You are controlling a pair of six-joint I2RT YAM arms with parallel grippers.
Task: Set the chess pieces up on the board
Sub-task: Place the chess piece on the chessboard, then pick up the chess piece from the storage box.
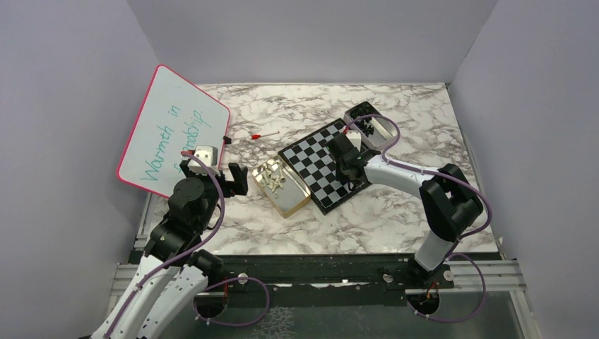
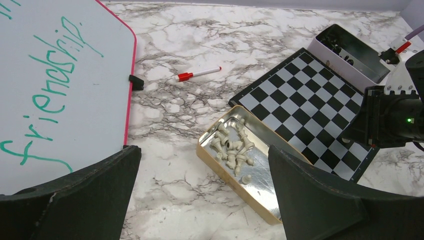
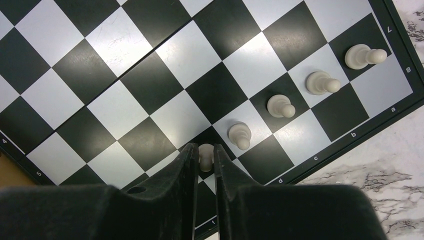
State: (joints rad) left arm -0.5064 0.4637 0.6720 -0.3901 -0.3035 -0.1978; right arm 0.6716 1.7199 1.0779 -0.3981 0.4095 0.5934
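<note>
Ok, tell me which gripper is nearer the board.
Right. The right gripper is over the board, gripping a pawn on it; the left gripper hangs open left of the tin, off the board.

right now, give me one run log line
left gripper: open near tin | right gripper: shut on pawn on board | four pawns standing in row

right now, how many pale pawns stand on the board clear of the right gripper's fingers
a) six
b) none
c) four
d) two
c, the right wrist view shows four pale pawns standing free in a diagonal row on the board, while a fifth pawn sits between the fingers of the right gripper.
</note>
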